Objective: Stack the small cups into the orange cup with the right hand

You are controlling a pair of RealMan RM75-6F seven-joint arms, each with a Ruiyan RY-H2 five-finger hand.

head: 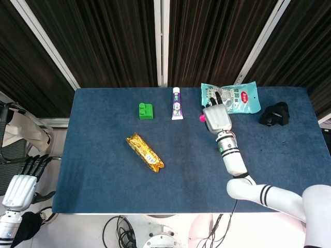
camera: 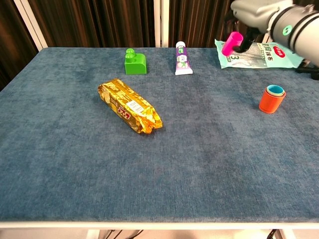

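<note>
My right hand (camera: 256,12) grips a small pink cup (camera: 232,43) and holds it tilted in the air above the table's far right. In the head view only a sliver of the pink cup (head: 202,118) shows beside the right hand (head: 217,117). The orange cup (camera: 271,99) stands upright on the blue table near the right edge, with a teal cup (camera: 274,90) nested inside it; the head view hides it behind my arm. My left hand (head: 20,181) hangs off the table at the lower left, fingers spread and holding nothing.
A gold snack bar (camera: 130,105) lies left of centre. A green block (camera: 134,61), a toothpaste tube (camera: 182,59) and a teal snack bag (camera: 259,53) line the far edge. A black object (head: 274,113) sits at the far right corner.
</note>
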